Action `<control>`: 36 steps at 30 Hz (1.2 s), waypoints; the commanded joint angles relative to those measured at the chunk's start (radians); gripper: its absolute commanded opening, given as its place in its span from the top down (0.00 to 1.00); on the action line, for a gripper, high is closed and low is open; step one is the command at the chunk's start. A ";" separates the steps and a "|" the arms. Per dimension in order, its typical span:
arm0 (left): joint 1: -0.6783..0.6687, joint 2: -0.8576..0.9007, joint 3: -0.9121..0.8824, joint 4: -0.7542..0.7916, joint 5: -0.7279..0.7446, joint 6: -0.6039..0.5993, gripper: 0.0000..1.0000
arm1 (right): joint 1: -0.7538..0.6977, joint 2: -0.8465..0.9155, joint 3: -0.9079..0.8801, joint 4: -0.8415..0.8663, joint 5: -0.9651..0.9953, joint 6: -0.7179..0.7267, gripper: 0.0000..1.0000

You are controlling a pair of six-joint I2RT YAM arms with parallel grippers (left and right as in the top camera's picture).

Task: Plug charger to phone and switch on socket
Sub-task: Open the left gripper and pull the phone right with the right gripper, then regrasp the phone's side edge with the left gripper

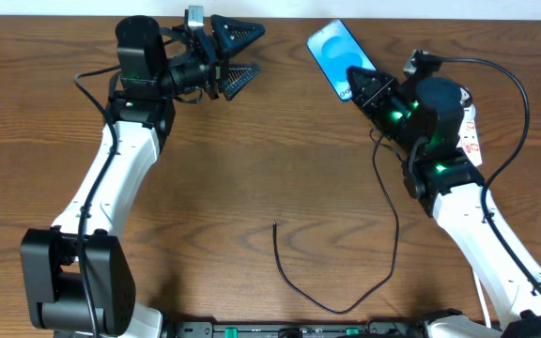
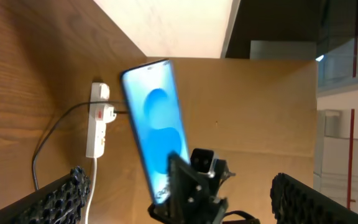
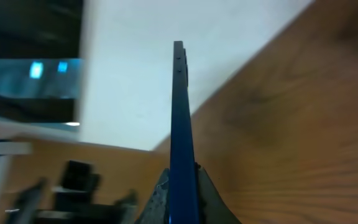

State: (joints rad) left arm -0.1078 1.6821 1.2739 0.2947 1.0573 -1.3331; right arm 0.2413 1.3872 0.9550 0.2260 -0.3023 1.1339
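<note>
The phone (image 1: 334, 52) is in my right claw (image 1: 355, 80), pinched shut on its near end. It sits close to the far edge of the table (image 1: 252, 160), right of the middle. From overhead its blue screen faces up and tilts toward the left. My right wrist view shows it edge-on (image 3: 180, 124), a thin dark blade rising from between my fingers (image 3: 157, 199). There the port end is buried in my grip, so I cannot make it out. From the left wrist view, the phone (image 2: 157, 124) stands tilted with my right claw (image 2: 194, 186) covering its lower end and part of the dark text.

The charger (image 1: 346, 308) lies loose on the table. Its small tip (image 1: 274, 223) rests near the middle, well apart from the phone. The cable loops toward the near edge, then climbs and disappears under my right arm.

The socket (image 1: 473, 131) is by the right edge, mostly hidden beneath that arm from overhead. My left wrist view shows it whole (image 2: 97, 121), with red switches, a thin black lead (image 2: 48, 140) reaching it and its white cord (image 2: 92, 186) trailing off. I cannot tell how the switches are set.

My left claw (image 1: 242, 54) hangs spread wide near the far edge, left of the phone, holding nothing. Its fingers (image 2: 61, 199) are cut off at the frame's bottom.
</note>
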 commanded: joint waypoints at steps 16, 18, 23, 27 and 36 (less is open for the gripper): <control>-0.032 -0.016 0.023 0.003 -0.167 -0.018 0.05 | 0.071 -0.006 0.013 0.201 -0.055 0.418 0.99; -0.050 -0.016 0.023 0.003 -0.200 -0.019 0.06 | 0.083 -0.006 0.013 0.201 -0.044 0.442 0.99; -0.094 -0.016 0.023 0.003 -0.281 -0.019 0.06 | 0.106 -0.006 0.013 0.201 -0.029 0.493 0.99; -0.109 -0.016 0.023 0.003 -0.308 -0.050 0.06 | 0.114 -0.006 0.013 0.200 -0.029 0.520 0.99; -0.112 -0.016 0.023 0.003 -0.341 -0.103 0.10 | 0.154 -0.006 0.013 0.194 -0.021 0.564 0.98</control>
State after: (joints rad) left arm -0.2188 1.6821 1.2739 0.2947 0.7418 -1.4109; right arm 0.3683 1.3876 0.9546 0.4088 -0.3393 1.6749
